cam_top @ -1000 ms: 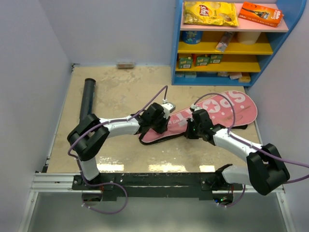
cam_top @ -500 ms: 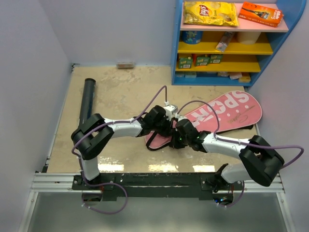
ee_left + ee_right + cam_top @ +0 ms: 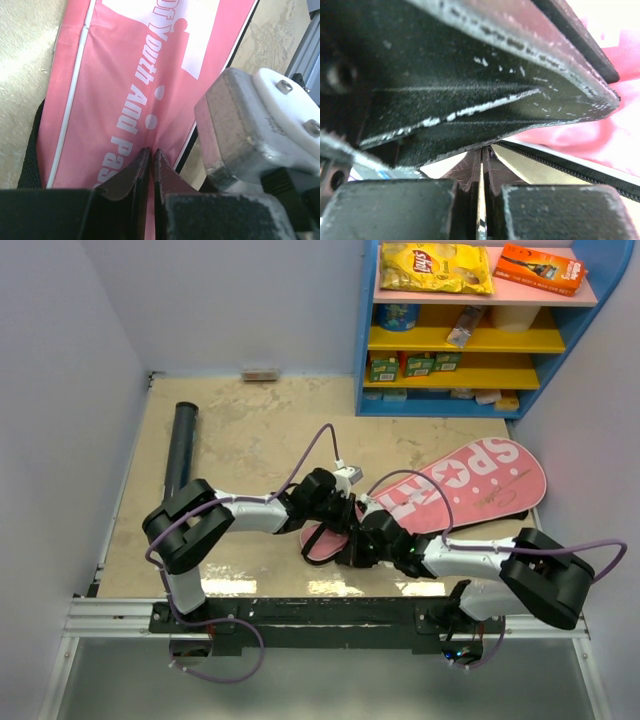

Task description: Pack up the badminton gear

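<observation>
The pink racket-shaped bag (image 3: 470, 480) lettered SPORT lies slanted across the floor, with its narrow end near the arms. My left gripper (image 3: 343, 512) sits on that narrow end. In the left wrist view its jaws (image 3: 151, 154) are pinched shut on a fold of the pink bag fabric (image 3: 125, 90). My right gripper (image 3: 356, 546) is just in front of it at the bag's tip, and its fingertips (image 3: 481, 152) are pressed shut beside the bag's black zipper edge (image 3: 570, 164). A dark body fills the frame above them. The long black tube (image 3: 181, 445) lies apart at the far left.
A blue shelf unit (image 3: 365, 330) with yellow shelves stands at the back right, with a yellow snack packet (image 3: 435, 268) and an orange box (image 3: 540, 268) on top. A black strap (image 3: 316, 537) loops out from the bag's narrow end. Walls close in on the left and right.
Both grippers have moved toward the near edge, and the right one has also gone left. The bag's narrow end came with them and the bag swung. The left jaws have closed further.
</observation>
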